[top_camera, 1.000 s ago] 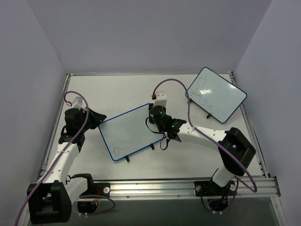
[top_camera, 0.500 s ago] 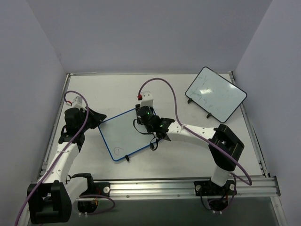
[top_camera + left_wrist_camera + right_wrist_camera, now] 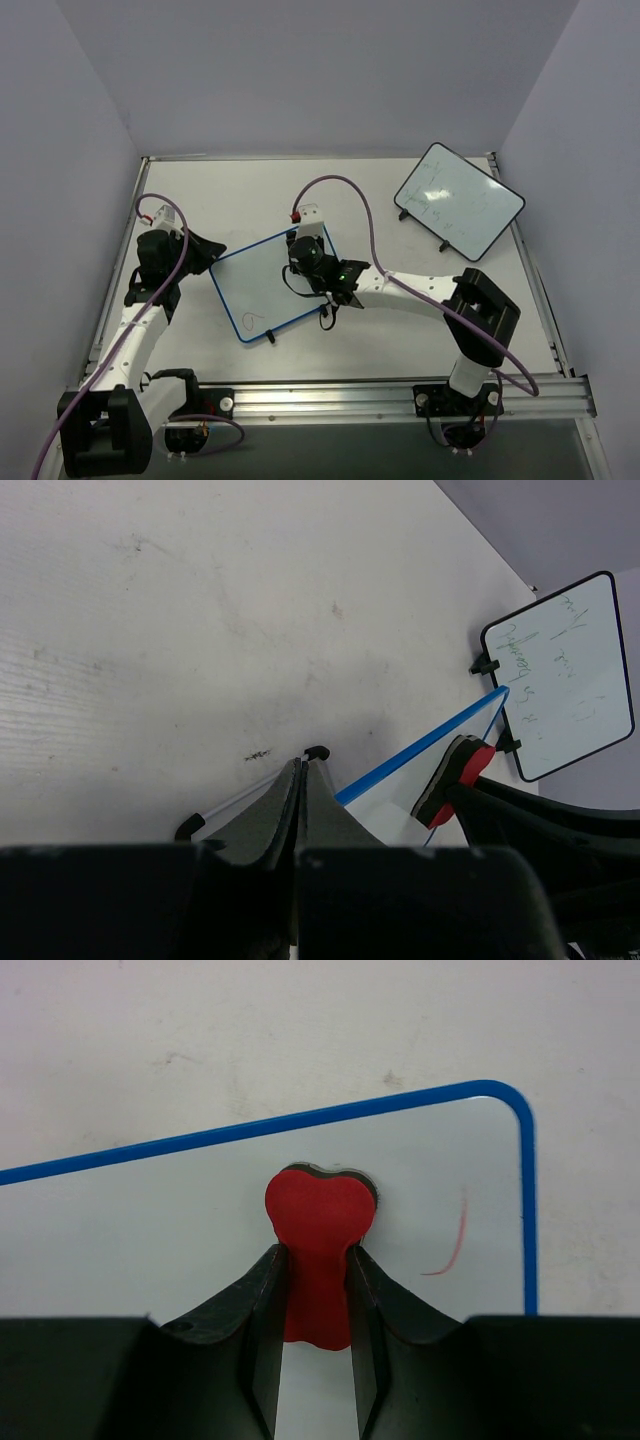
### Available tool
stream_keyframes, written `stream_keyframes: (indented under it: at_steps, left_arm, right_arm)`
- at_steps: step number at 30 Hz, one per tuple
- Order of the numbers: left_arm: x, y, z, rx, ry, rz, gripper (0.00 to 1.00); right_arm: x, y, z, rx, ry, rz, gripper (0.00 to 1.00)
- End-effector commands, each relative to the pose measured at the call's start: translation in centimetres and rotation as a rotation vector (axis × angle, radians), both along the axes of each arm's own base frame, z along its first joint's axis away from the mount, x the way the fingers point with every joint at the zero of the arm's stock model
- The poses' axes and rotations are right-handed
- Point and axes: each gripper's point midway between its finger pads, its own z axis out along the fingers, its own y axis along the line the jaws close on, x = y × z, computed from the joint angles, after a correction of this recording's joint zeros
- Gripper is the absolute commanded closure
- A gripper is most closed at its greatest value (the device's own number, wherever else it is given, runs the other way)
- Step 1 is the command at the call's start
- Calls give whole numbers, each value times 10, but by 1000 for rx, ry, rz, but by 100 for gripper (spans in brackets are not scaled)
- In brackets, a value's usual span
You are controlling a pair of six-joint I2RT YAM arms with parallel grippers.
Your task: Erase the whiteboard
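Grey table (image 3: 250, 190), top view: whiteboard (image 3: 255, 290) centre-left, left gripper (image 3: 208, 256) at its left corner, right gripper (image 3: 300, 268) over it. Left wrist: jaws together at rim. Right wrist: clamped on red eraser (image 3: 318, 1222); press flat, sweep toward red mark (image 3: 450, 1245).

A rectangular white board with a black rim and rounded corners (image 3: 459, 201) stands at the far right of the flat off-white counter (image 3: 250, 190), turned at an angle to the counter edges. It rests on small black feet and bears faint greenish handwriting. The counter surface shows scattered grey scuffs. Plain pale lavender walls (image 3: 300, 70) enclose the counter on three sides.
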Motion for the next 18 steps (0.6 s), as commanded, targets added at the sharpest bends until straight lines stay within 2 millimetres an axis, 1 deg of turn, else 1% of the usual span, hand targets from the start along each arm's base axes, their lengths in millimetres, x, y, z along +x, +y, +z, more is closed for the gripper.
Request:
stream_keyframes:
  at_steps: [1, 4, 5, 6, 8, 12, 18]
  left_arm:
    - [4, -3, 16, 4, -64, -17, 98]
    - [4, -3, 17, 4, -65, -17, 98]
    - [4, -3, 17, 4, -65, -17, 98]
    - [4, -2, 16, 3, -62, -15, 98]
    - [5, -2, 16, 3, -63, -15, 98]
    - [5, -2, 16, 2, -63, -13, 98]
    - [5, -2, 16, 4, -62, -14, 98]
  right_arm:
    - [16, -47, 2, -28, -3, -112, 100]
    - [18, -67, 1, -31, -2, -140, 100]
    - [20, -75, 5, -26, -9, -156, 100]
    - [19, -81, 3, -33, -6, -163, 100]
    - [21, -89, 7, -28, -12, -177, 100]
    - [20, -92, 4, -36, -6, -173, 100]
    - [15, -83, -6, -23, 15, -143, 100]
